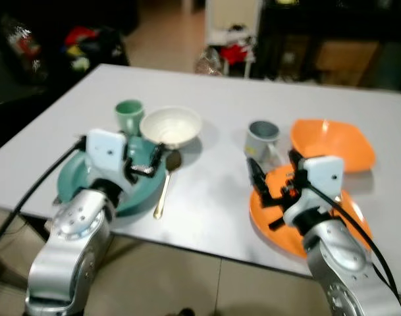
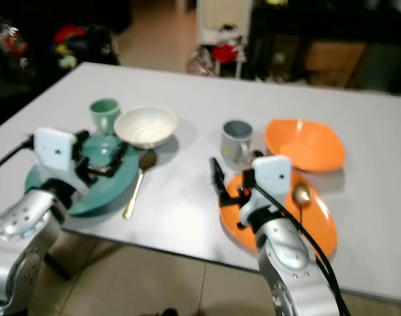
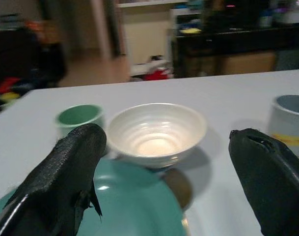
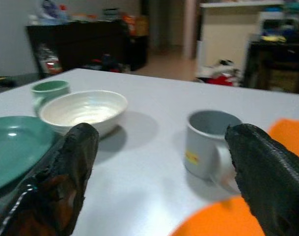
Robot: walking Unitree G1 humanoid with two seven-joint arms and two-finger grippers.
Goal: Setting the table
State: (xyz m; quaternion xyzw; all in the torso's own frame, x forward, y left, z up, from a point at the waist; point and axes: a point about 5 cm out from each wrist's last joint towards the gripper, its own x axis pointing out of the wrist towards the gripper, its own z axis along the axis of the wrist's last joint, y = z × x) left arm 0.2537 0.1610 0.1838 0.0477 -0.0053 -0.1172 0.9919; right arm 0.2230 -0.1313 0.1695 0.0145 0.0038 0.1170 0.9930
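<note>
In the right eye view, a gold spoon (image 2: 300,193) is seen lying on the glossy orange plate (image 2: 322,230), with another spoon (image 2: 138,182) lying handle-toward-robot beside the teal plate (image 2: 114,187). In the left wrist view, the left gripper (image 3: 169,172) is held released before the ribbed white bowl (image 3: 156,132). In the right wrist view, the right gripper (image 4: 159,167) is spread apart near the grey mug (image 4: 204,142).
</note>
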